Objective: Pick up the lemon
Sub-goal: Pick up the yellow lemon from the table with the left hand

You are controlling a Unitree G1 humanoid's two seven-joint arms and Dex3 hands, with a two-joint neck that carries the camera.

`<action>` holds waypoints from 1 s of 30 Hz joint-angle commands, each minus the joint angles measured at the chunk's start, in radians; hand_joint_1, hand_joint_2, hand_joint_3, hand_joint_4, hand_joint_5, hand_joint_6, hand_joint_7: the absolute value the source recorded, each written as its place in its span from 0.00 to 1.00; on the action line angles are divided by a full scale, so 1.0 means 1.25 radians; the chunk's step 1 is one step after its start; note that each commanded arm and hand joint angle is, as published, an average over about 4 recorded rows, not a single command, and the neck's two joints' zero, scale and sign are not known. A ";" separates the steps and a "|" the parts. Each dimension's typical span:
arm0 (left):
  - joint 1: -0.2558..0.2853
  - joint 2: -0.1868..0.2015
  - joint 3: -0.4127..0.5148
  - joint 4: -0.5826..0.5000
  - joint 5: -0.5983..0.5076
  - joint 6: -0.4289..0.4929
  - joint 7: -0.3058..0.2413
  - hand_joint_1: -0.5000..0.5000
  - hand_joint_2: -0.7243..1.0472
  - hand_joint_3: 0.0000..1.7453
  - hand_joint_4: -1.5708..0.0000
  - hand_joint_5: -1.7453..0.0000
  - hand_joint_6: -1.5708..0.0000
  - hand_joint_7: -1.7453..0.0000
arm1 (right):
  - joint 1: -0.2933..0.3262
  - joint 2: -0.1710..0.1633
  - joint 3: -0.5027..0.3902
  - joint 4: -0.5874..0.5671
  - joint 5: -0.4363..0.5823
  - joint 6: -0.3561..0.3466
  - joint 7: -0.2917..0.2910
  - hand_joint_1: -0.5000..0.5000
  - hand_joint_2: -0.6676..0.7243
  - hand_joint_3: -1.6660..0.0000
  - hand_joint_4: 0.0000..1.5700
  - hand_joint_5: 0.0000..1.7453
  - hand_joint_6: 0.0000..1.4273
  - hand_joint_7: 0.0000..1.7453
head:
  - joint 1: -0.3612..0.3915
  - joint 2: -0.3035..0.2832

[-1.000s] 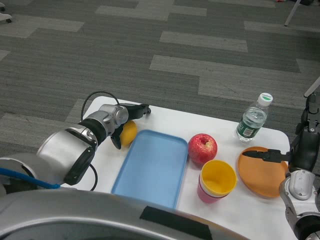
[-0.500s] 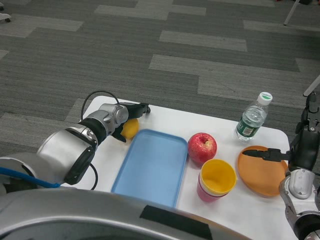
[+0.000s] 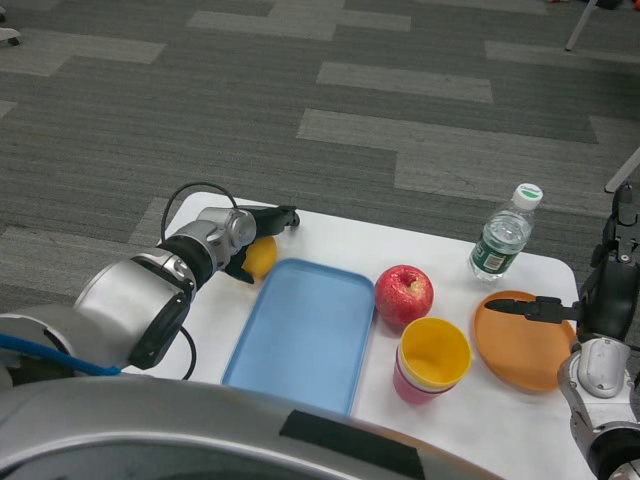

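Note:
The yellow lemon (image 3: 262,257) lies at the table's back left, just off the far left corner of the blue tray (image 3: 305,335). My left hand (image 3: 262,222) is on it: the fingers stretch over its top and the thumb sits under its near side, so only part of the fruit shows. Whether the lemon still touches the table cannot be made out. At the table's right edge my right hand (image 3: 598,295) waits, holding nothing, one finger reaching over the orange plate (image 3: 525,345).
A red apple (image 3: 404,294) stands right of the tray, with stacked yellow and pink cups (image 3: 433,360) in front of it. A water bottle (image 3: 503,240) stands at the back right. The white table (image 3: 340,240) ends close behind the lemon, above grey carpet.
Since a second ago my left hand has closed in over the lemon, which shifted slightly away from me and now shows less. Nothing has moved in the last half second.

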 commanded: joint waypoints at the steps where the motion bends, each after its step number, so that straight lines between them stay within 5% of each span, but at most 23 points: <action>1: 0.071 -0.012 -0.002 0.054 -0.001 0.024 -0.068 0.16 0.05 1.00 0.98 0.00 1.00 0.12 | -0.002 -0.002 -0.007 -0.003 0.003 0.001 -0.002 0.08 0.59 0.95 0.02 0.00 0.00 0.00 | 0.000 0.000; 5: 0.072 -0.012 0.001 0.053 -0.021 0.022 -0.068 0.15 0.11 1.00 0.96 0.00 1.00 0.12 | -0.002 -0.002 -0.007 -0.004 0.003 0.001 -0.002 0.08 0.59 0.95 0.02 0.00 0.00 0.00 | 0.000 0.000; 10: 0.073 -0.012 -0.001 0.052 -0.038 0.018 -0.067 0.07 0.40 1.00 0.92 0.00 1.00 0.12 | -0.002 -0.002 -0.007 -0.004 0.003 0.001 -0.002 0.08 0.59 0.95 0.02 0.00 0.00 0.00 | 0.000 0.002; 14: 0.075 -0.012 -0.002 0.052 -0.039 0.016 -0.067 0.04 0.46 0.96 0.90 0.00 1.00 0.12 | -0.002 -0.002 -0.007 -0.004 0.003 0.002 -0.002 0.08 0.59 0.95 0.02 0.00 0.00 0.00 | 0.000 0.002; 21: 0.090 -0.008 0.004 0.029 -0.037 -0.007 -0.065 0.06 0.74 0.95 0.90 0.00 1.00 0.12 | -0.002 -0.002 -0.006 -0.003 0.003 0.002 -0.002 0.08 0.59 0.96 0.02 0.00 0.00 0.00 | -0.001 0.003; 26: 0.113 -0.006 0.084 -0.019 -0.030 -0.033 -0.060 0.06 0.83 0.95 0.90 0.00 1.00 0.12 | -0.001 -0.002 -0.006 -0.004 0.003 0.002 -0.002 0.08 0.59 0.95 0.02 0.00 0.00 0.00 | -0.004 0.005; 30: 0.133 -0.012 0.174 -0.056 -0.022 -0.061 -0.051 0.02 1.00 0.95 0.90 0.00 1.00 0.12 | 0.000 -0.002 -0.008 -0.005 0.003 0.002 -0.002 0.08 0.59 0.96 0.02 0.00 0.00 0.00 | -0.004 0.005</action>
